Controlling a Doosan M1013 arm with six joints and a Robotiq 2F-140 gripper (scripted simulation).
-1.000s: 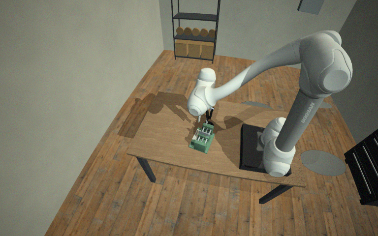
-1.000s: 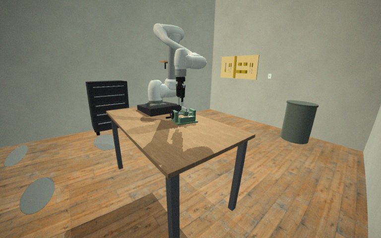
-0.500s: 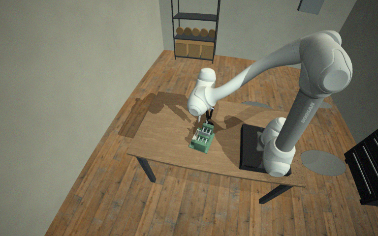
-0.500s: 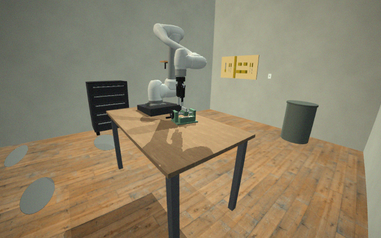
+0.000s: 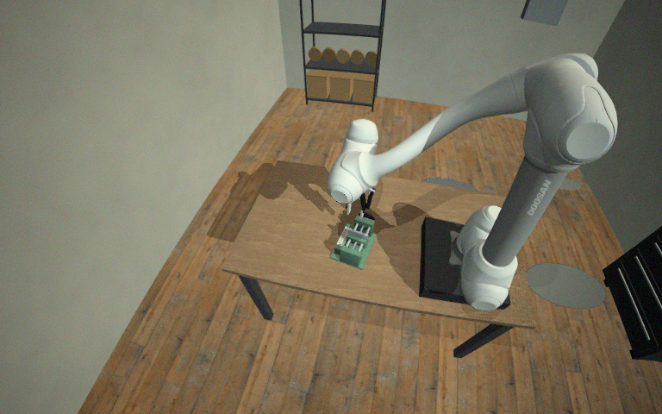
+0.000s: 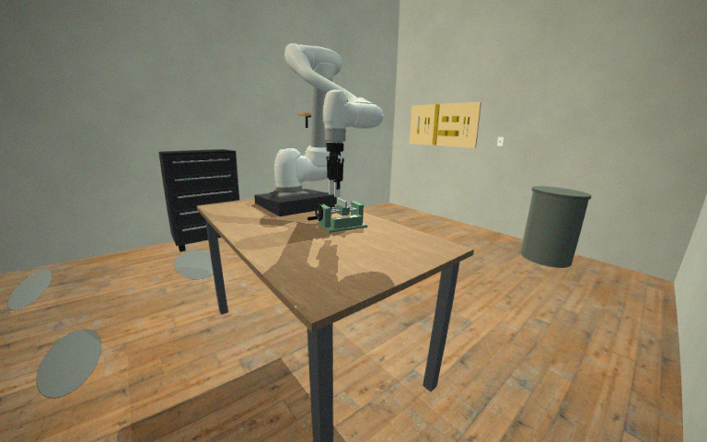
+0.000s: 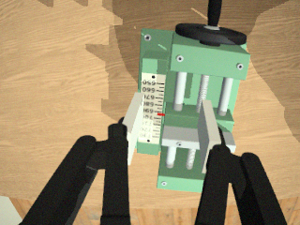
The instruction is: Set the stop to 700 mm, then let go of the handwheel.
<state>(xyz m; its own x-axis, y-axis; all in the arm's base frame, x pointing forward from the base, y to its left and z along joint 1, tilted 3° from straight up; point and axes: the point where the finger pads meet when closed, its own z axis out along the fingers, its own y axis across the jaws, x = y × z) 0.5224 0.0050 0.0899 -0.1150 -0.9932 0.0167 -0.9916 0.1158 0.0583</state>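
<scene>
A green stop fixture [image 5: 353, 245] [image 6: 341, 217] [image 7: 187, 94] stands on the wooden table [image 5: 283, 234] [image 6: 365, 261]. Its black handwheel [image 7: 209, 33] [image 6: 318, 215] with an upright crank handle [image 7: 216, 2] sits at the far end in the wrist view. A white scale [image 7: 150, 107] runs along the left side with a red pointer [image 7: 160, 114] beside it. A grey stop block [image 7: 182, 134] rides on the rods. My gripper [image 7: 171, 110] [image 5: 361, 210] [image 6: 336, 193] hangs just above the fixture's near end, well back from the handwheel. Its fingers stand partly apart, one by the scale's left edge and one over the stop block, holding nothing.
The arm's black base plate [image 5: 434, 259] [image 6: 292, 202] sits on the table next to the fixture. A black drawer cabinet [image 6: 201, 192] [image 5: 639, 287], a shelf rack [image 5: 341, 53] and a grey bin [image 6: 555, 226] stand on the floor away from the table.
</scene>
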